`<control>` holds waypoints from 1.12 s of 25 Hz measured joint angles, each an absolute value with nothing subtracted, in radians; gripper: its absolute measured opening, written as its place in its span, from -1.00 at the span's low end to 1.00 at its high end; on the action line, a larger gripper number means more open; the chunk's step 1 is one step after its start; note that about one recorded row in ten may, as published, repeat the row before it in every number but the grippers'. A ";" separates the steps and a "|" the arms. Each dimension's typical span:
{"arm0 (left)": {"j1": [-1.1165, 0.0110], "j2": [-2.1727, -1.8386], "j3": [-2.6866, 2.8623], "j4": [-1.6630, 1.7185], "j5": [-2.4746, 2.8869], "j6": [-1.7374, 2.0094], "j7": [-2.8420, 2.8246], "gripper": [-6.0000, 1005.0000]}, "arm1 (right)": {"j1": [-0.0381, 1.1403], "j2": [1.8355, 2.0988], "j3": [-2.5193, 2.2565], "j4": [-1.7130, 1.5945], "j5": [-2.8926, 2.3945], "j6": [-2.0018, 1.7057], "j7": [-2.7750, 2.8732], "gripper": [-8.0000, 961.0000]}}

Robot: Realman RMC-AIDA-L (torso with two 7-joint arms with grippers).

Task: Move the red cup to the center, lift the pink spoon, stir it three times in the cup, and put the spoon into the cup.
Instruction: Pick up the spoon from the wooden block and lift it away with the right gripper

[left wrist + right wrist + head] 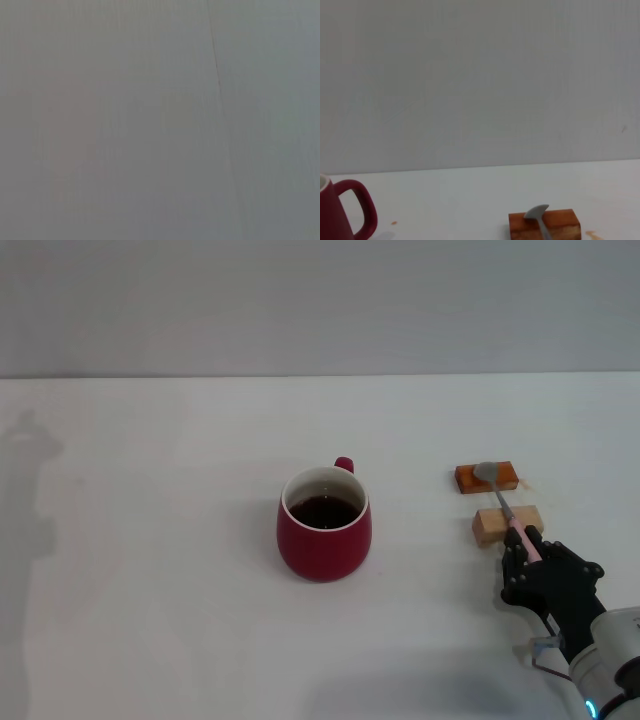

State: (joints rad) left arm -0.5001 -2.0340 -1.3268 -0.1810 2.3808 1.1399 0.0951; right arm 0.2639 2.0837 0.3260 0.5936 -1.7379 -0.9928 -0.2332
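My right claw (527, 545), lower right of frame, is clamped on the spoon's (505, 504) pink handle; its bowl rests on the orange block (486, 478). The cup (324, 523) stands mid-tabletop.

The red cup (324, 525) stands mid-desk (150, 540). To its right, the pink spoon (505, 503) lies across two blocks, far block (486, 478) and near block (507, 524).

Black right gripper (527, 546), white forearm (blue light).
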 joint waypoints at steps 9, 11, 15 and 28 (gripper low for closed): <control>-0.495 -2.034 -1.327 -0.181 2.381 1.142 0.095 -0.99 | 0.263 2.085 0.327 0.585 -1.738 -0.993 -0.233 -0.66; -0.495 -2.035 -1.327 -0.181 2.381 1.142 0.095 -0.99 | 0.263 2.086 0.327 0.579 -1.738 -0.993 -0.233 -0.66; -0.494 -2.037 -1.327 -0.181 2.381 1.143 0.095 -0.99 | 0.264 2.086 0.328 0.578 -1.738 -0.992 -0.233 -0.66; -0.492 -2.039 -1.327 -0.181 2.381 1.146 0.095 -0.99 | 0.271 2.082 0.328 0.575 -1.738 -0.998 -0.236 -0.66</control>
State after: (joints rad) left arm -0.4924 -2.0386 -1.3268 -0.1810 2.3807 1.1457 0.0951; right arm 0.2706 2.0824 0.3282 0.5752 -1.7379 -0.9985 -0.2364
